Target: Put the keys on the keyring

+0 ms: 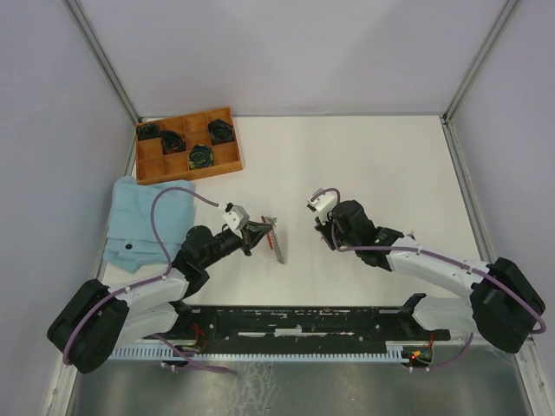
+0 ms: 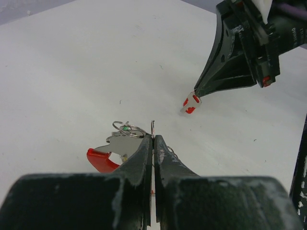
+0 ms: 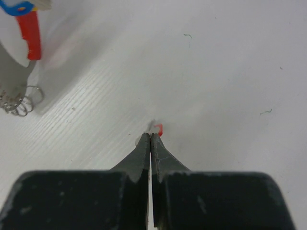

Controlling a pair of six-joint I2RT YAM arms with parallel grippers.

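Closest, the left gripper [image 2: 152, 141] is pinched narrow on a thin wire of the keyring [image 2: 127, 128], over the bench [image 2: 72, 72]. A flat silver piece with a red end [image 2: 103, 158] hangs beside the rings, half hidden behind a finger; key or strap, I cannot tell. Further off, the right gripper [image 3: 150, 139] is closed tight on 1 small key [image 2: 191, 104]. Only its red-and-pale tip pokes out, and the rest is hidden. From above, the 2 grippers sit near each other but apart. Beyond lie a blue cloth [image 1: 143, 217] and a wooden tray [image 1: 158, 169] holding 4 dark coils [image 1: 201, 157], their detail too small to read.
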